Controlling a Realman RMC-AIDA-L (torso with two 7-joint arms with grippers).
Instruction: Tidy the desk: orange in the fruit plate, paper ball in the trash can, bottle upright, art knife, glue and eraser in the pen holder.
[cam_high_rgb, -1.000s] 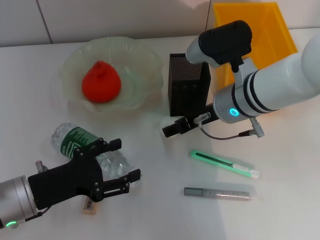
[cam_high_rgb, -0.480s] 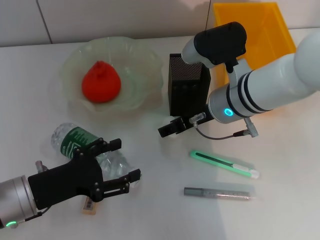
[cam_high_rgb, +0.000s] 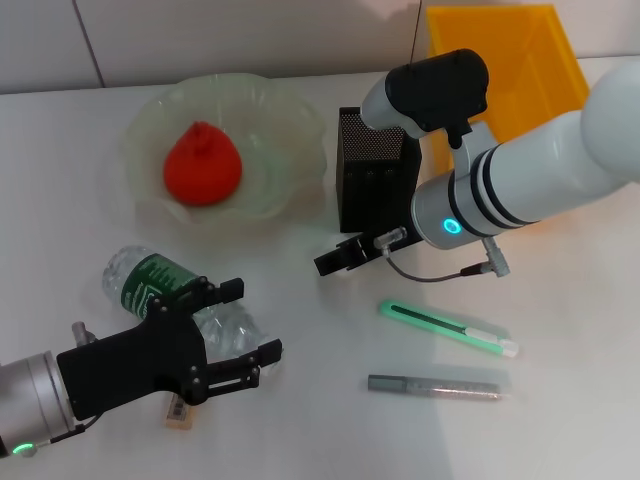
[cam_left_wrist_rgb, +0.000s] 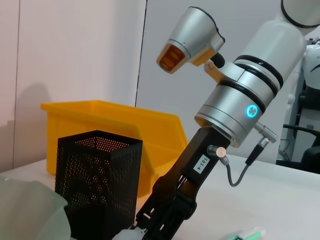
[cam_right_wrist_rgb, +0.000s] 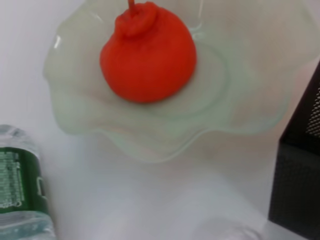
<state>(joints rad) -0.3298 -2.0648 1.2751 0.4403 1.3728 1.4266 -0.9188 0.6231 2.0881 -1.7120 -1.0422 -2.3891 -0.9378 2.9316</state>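
The orange (cam_high_rgb: 202, 165) lies in the pale green fruit plate (cam_high_rgb: 150, 212). The bottle (cam_high_rgb: 160, 283), green-labelled, lies on its side at the front left. My left gripper (cam_high_rgb: 244, 323) is open, its fingers on either side of the bottle's clear end. The eraser (cam_high_rgb: 178, 412) lies by the left arm. The green art knife (cam_high_rgb: 450, 328) and the grey glue stick (cam_high_rgb: 435, 386) lie at the front right. My right gripper (cam_high_rgb: 335, 260) is low, just in front of the black mesh pen holder (cam_high_rgb: 375, 180). I see no paper ball for certain.
A yellow bin (cam_high_rgb: 510, 60) stands at the back right behind the pen holder. The right arm's white forearm (cam_high_rgb: 540, 175) stretches across the right side of the table. The right wrist view shows the orange (cam_right_wrist_rgb: 147, 57), the plate (cam_right_wrist_rgb: 150, 145) and the bottle (cam_right_wrist_rgb: 20, 185).
My right gripper has moved a little to the left and toward the front, away from the pen holder. The left arm and the objects have not moved.
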